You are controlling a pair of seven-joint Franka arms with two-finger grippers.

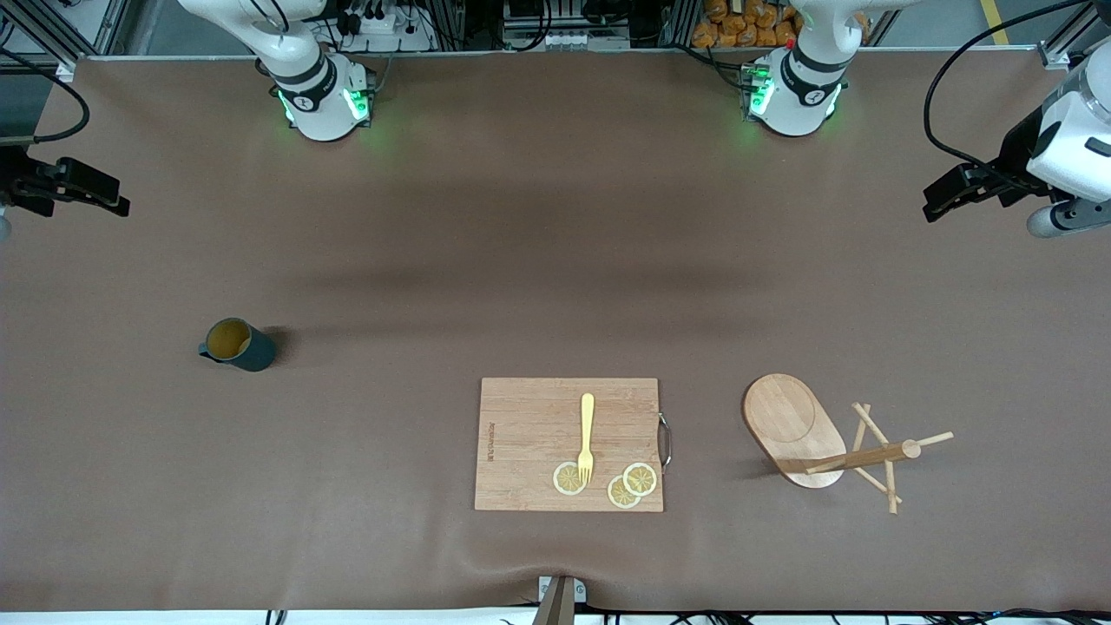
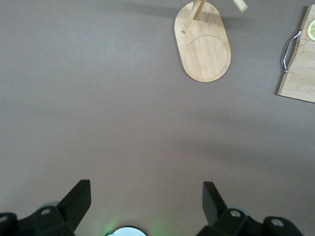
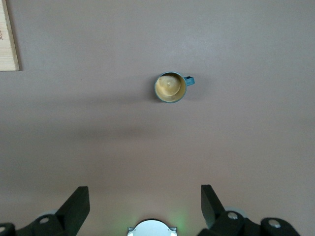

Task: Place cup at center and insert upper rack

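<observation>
The cup (image 1: 236,344) is a dark teal mug with a tan inside. It stands upright toward the right arm's end of the table and shows in the right wrist view too, cup (image 3: 171,87). The upper rack (image 1: 816,434) is a wooden mug tree on an oval base, with a pole and thin pegs. It stands toward the left arm's end; its base (image 2: 204,46) shows in the left wrist view. My left gripper (image 1: 942,198) hangs open over the table's edge at its own end, with nothing in it (image 2: 146,196). My right gripper (image 1: 104,195) hangs open over its end, also with nothing in it (image 3: 145,199).
A rectangular wooden cutting board (image 1: 529,434) lies near the front camera between cup and rack. It carries a yellow fork (image 1: 587,434) and lemon slices (image 1: 640,478). Its metal handle (image 2: 290,49) faces the rack. Brown mat covers the table.
</observation>
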